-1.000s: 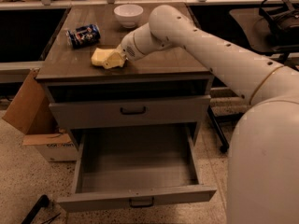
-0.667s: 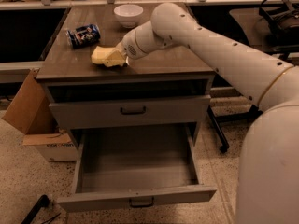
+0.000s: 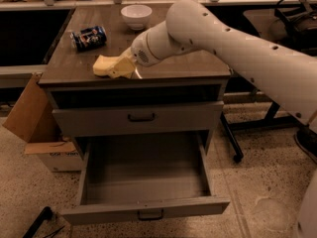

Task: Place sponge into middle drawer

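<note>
The pale yellow sponge (image 3: 103, 66) is at the front edge of the brown cabinet top (image 3: 198, 58), left of centre. My cream gripper (image 3: 123, 66) is on the sponge's right end and shut on it, with the white arm reaching in from the right. The middle drawer (image 3: 143, 182) is pulled wide open below, its plain grey inside empty. It lies directly under and in front of the sponge.
A white bowl (image 3: 136, 15) stands at the back of the top and a dark can (image 3: 88, 37) lies at the left. The upper drawer front (image 3: 99, 120) is closed. A cardboard box (image 3: 34, 118) stands left of the cabinet and a chair base (image 3: 237, 138) to the right.
My gripper and the sponge have shifted a little left and toward the front edge of the cabinet top. The drawer, bowl and can have not moved.
</note>
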You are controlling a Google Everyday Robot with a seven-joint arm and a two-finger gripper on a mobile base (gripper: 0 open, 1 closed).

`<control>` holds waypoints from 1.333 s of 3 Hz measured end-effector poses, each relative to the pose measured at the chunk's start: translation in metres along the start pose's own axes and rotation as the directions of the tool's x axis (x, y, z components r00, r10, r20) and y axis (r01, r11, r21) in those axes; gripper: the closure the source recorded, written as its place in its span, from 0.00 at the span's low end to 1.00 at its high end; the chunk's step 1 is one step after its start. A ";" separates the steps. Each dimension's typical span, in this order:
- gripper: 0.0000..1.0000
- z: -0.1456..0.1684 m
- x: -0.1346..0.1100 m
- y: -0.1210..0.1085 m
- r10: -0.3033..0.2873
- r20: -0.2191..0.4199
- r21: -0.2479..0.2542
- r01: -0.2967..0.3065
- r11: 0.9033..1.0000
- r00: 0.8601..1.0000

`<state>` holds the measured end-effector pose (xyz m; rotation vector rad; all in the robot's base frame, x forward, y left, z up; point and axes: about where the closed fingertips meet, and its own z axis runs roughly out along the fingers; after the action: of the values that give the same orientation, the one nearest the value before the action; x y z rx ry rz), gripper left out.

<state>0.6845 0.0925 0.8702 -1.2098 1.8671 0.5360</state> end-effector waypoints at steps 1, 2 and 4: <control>1.00 0.000 0.000 0.000 0.000 0.000 0.000 0.000 1.000 1.000; 1.00 -0.006 0.013 0.013 -0.016 -0.004 -0.013 0.016 1.000 1.000; 1.00 -0.030 0.069 0.066 -0.025 -0.046 -0.014 0.024 1.000 0.999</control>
<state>0.6003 0.0630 0.8258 -1.2622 1.8876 0.5117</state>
